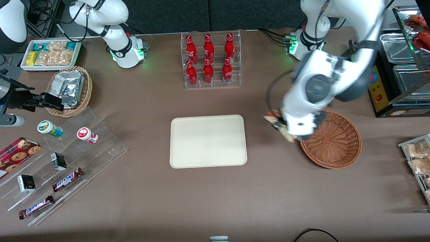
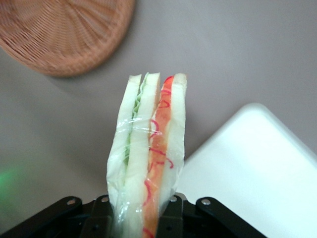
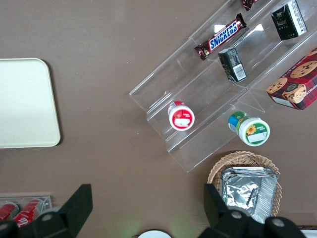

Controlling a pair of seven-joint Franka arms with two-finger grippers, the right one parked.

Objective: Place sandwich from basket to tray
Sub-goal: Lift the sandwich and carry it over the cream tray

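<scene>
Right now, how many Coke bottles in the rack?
6, all in the clear acrylic rack: upper row at; lower row at. None seem hidden. The gripper holds the sandwich between basket and tray.

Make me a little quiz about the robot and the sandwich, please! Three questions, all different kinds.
1. True or false: the sandwich is lying in the basket.
2. What is on the tray? A) a red bottle B) nothing C) a candy bar
3. Fill in: the gripper is above the table between the basket and the ____.

Key
1. False. The gripper holds the sandwich in the air, outside the basket's rim.
2. B. The tray is bare.
3. Tray. The gripper hangs just beside the basket, on the side facing the tray.
</scene>
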